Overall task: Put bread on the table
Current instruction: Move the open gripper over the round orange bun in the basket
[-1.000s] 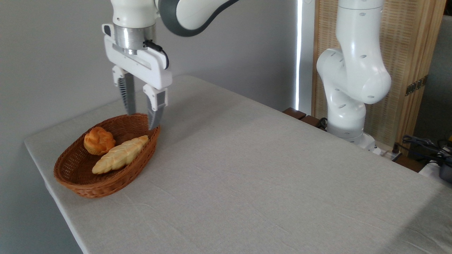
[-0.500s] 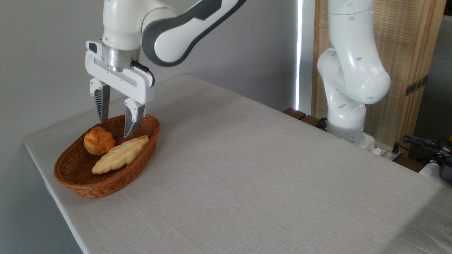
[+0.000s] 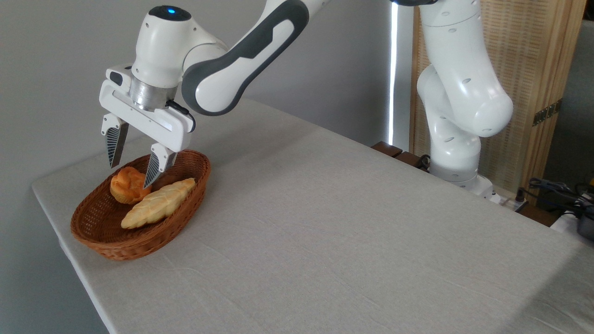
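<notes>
The bun (image 3: 128,184) sits at the back left of the basket (image 3: 104,241), touching the loaf (image 3: 158,202) that lies slantwise beside it. I judge it light and soft, with a knotted crust that may dent or crumble under a hard squeeze, so a gentle close should do. The best hold looks to be across its widest part, low on the sides where the paler base begins, not on the swirled top, which would let my fingers slide off.

My gripper (image 3: 129,172) hangs tilted over the bun with its fingers apart and holding nothing — one tip to the bun's left above the rim, the other down in front of its right side, close to the loaf. From this angle I cannot say whether that tip touches the bun. It needs to go down without nudging the loaf.

The basket rests near the table's (image 3: 325,222) left end; the cloth to its right is open for setting down.

I can read no brand, label or writing — only a blue light glowing on my arm.
</notes>
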Controlling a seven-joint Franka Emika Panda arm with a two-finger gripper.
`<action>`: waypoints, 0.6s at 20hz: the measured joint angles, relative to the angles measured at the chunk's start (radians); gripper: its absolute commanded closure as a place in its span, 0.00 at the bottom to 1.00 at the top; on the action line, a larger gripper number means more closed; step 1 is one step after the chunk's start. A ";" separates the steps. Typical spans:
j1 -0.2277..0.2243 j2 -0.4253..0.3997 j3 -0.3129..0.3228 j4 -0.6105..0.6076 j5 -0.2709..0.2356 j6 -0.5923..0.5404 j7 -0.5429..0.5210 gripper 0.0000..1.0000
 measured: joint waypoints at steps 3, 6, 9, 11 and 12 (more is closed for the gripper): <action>0.000 0.021 -0.004 0.002 0.000 0.015 -0.009 0.00; 0.000 0.040 -0.006 0.012 0.000 0.027 -0.010 0.00; 0.000 0.053 -0.010 0.018 0.000 0.033 -0.010 0.00; 0.000 0.057 -0.013 0.018 0.000 0.035 -0.011 0.00; 0.000 0.058 -0.014 0.019 0.000 0.035 -0.013 0.00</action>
